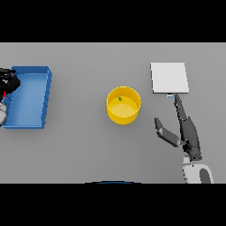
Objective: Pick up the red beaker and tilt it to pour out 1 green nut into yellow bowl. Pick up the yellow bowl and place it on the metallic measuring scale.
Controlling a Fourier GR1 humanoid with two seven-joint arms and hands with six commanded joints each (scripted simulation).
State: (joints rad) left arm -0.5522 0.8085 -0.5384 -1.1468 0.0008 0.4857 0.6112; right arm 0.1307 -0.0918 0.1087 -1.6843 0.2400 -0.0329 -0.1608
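The yellow bowl stands mid-table with one small green nut inside near its far wall. The metallic measuring scale, a pale square plate, lies to the bowl's right and further back. My right hand hovers right of the bowl, just in front of the scale, open with fingers stretched toward the scale and the thumb spread toward the bowl; it holds nothing. My left hand shows at the far left edge, over the blue bin's left side, only partly visible. Only a small red sliver, likely the red beaker, is visible at my left hand.
A blue rectangular bin sits at the far left of the grey table, its rim reaching from the back toward the middle depth.
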